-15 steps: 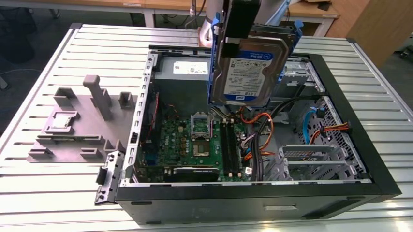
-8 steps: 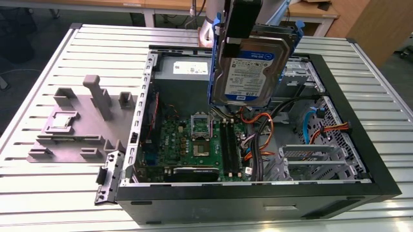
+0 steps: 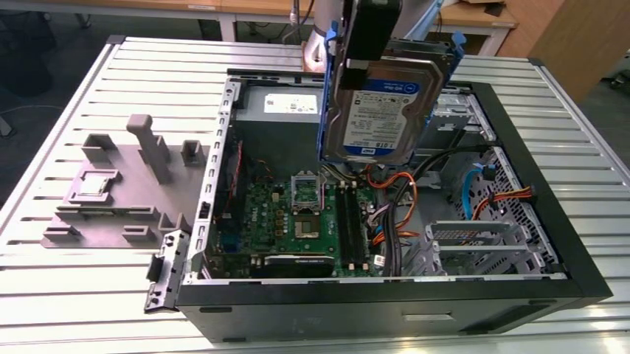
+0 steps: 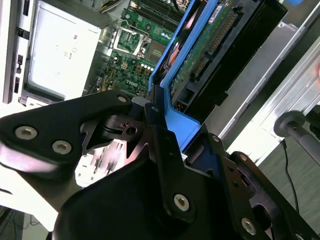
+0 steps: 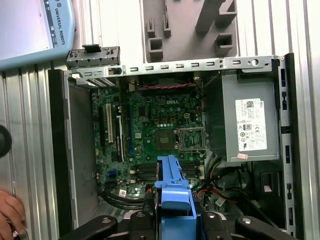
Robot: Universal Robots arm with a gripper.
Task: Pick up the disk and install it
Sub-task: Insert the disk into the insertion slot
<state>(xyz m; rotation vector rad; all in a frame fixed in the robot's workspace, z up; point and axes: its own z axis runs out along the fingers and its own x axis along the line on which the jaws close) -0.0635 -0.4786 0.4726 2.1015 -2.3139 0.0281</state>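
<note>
Gripper (image 3: 369, 48): clamped tight on blue carrier end of disk (image 3: 379, 110), upper centre of exterior view, hanging over open case (image 3: 394, 310). Likely risks: snagging orange cables (image 3: 397, 181) below; slipping from edge-only grip.

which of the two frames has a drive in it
The one on the disk, held by the gripper above the case; the metal drive cage inside the case is bare.

We carry our gripper (image 3: 372, 33) high, pointing straight down; in the second wrist view its black fingers (image 4: 162, 147) press from both sides on the blue-framed disk (image 3: 379, 110), which hangs upright below
</note>
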